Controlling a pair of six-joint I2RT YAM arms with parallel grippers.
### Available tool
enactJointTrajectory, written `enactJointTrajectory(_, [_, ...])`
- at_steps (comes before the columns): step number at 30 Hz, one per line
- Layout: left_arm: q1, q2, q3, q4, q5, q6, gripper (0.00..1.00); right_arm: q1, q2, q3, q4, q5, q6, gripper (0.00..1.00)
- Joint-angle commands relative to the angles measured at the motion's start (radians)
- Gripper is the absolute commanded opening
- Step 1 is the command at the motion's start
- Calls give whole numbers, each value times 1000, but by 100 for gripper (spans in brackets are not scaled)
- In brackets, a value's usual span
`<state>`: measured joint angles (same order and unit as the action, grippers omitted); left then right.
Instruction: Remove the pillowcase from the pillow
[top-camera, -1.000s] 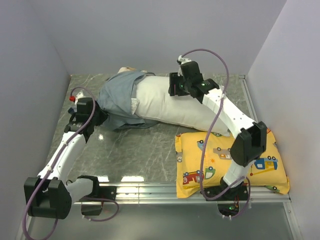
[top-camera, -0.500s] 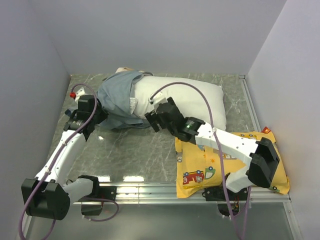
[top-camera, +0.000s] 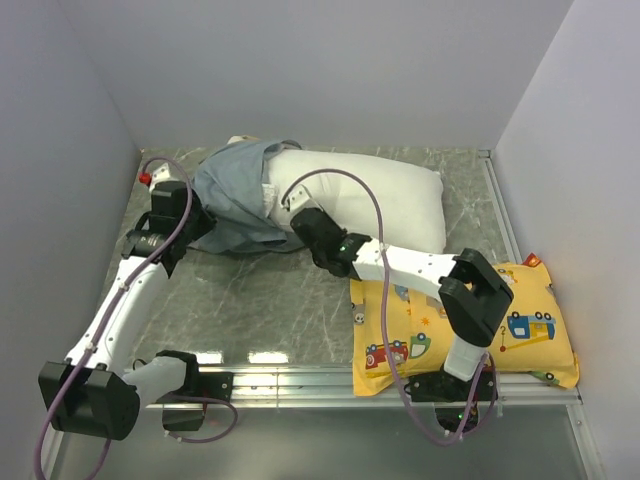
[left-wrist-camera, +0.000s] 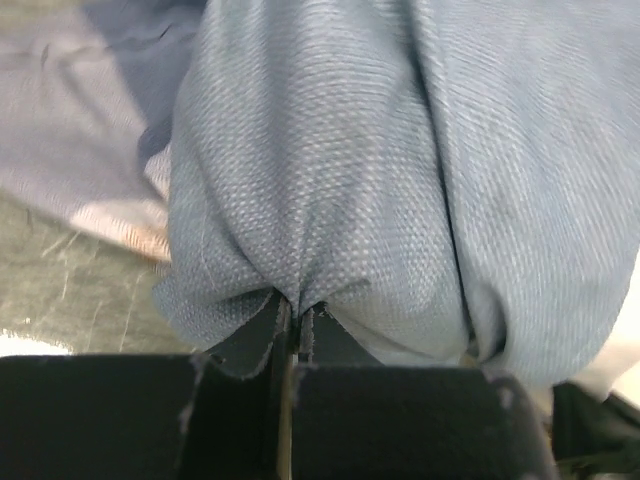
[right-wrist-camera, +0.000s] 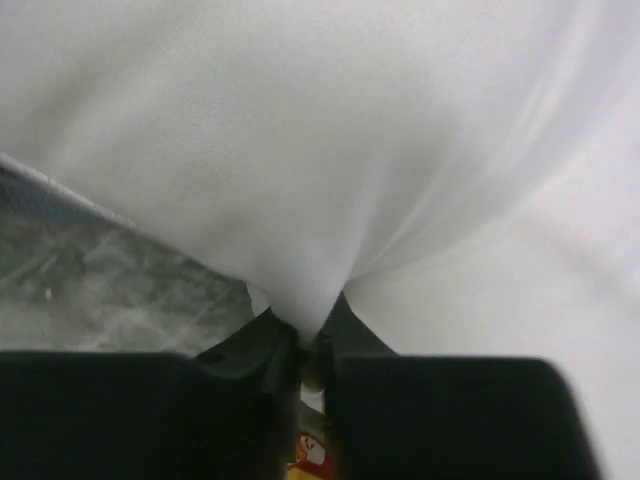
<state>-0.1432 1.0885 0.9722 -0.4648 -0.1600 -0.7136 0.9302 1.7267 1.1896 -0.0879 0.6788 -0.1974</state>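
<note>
Grey marble-pattern worktop (top-camera: 280, 300), walled on three sides. White pillow (top-camera: 390, 200) lies across the far half. Its left end sits inside the blue-grey pillowcase (top-camera: 235, 195), bunched and spilling onto the worktop at far left. Yellow vehicle-print pillow (top-camera: 530, 350) lies flat at the near right corner, lapping over the metal rail (top-camera: 290, 380).

No word, number, brand or label can be read in any of the views. The only printed surface is the yellow pillow (top-camera: 415, 335), lying to the right of the right gripper (top-camera: 298, 219) and nearer to the arm bases. It carries cartoon vehicles, and the small marks between them are too fine to make out.
</note>
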Motion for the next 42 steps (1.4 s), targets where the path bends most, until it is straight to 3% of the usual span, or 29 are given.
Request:
enactJointTrajectory(1, [1,-48,111,37,-12,58,1,-47,-30,132,39,113,-28,0])
enactJointTrajectory(6, [-2,-56,233,-26,-21,100,1,-79,-114,296,-39,94,-77,0])
enactJointTrajectory(10, [-6,-44,359,-77,-21,141,0,-88,-150,548,-195,44,-82,0])
enactJointTrajectory(14, [-6,31,479,-92,-29,152,10,-183,-44,782,-329,-144,-8,0])
enactJointTrajectory(17, [-1,135,517,-86,11,152,15,-240,123,861,-438,-270,88,0])
enactJointTrajectory(20, [20,229,501,-31,85,135,23,-277,256,840,-441,-382,170,0])
enactJointTrajectory(23, [47,330,505,15,152,124,38,-309,345,751,-369,-488,262,0])
enactJointTrajectory(24, [50,358,523,11,174,129,44,-318,371,751,-368,-516,285,0])
enactJointTrajectory(27, [44,413,589,18,221,147,75,-363,444,748,-348,-599,380,0])
enactJointTrajectory(30, [-4,373,615,23,162,187,89,-398,427,720,-308,-631,420,0])
enactJointTrajectory(34, [-167,332,629,-43,58,213,92,-436,413,729,-299,-676,457,0])
enactJointTrajectory(42, [-442,339,393,-11,-127,141,95,-450,390,731,-296,-710,487,0])
